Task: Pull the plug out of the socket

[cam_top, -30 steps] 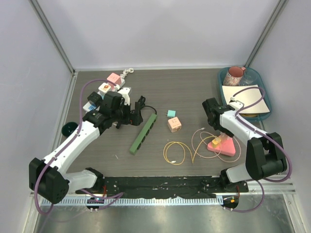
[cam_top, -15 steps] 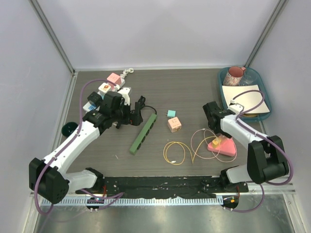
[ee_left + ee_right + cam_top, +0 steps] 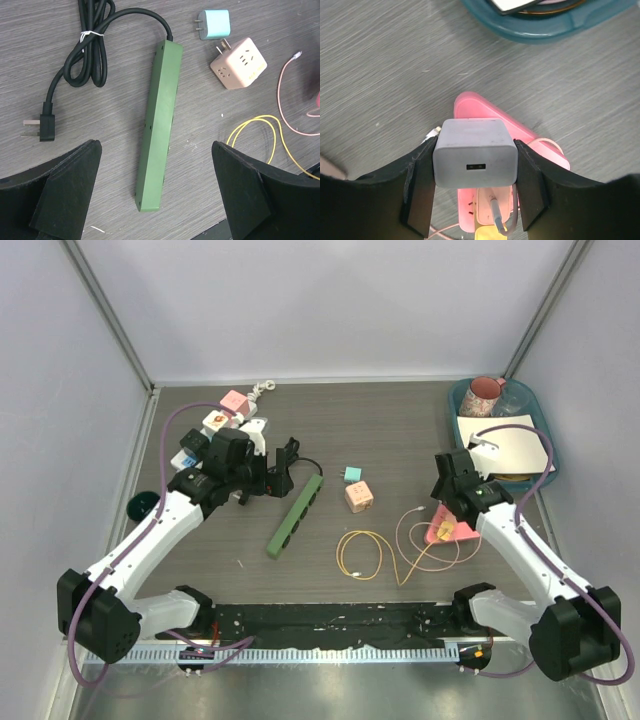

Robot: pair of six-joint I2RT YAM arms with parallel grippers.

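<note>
Right hand (image 3: 475, 172) pinches white plug (image 3: 474, 150) above pink socket (image 3: 479, 106), still plugged in; left hand (image 3: 156, 192) spread over green strip (image 3: 160, 115).

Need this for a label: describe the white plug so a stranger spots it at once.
Find the teal tray at the table's far right; in front lies a pink triangular socket. Over it, the right gripper clamps the white plug: a rounded block with one small slot in its face, unlike the mint plug and beige adapter mid-table.
</note>
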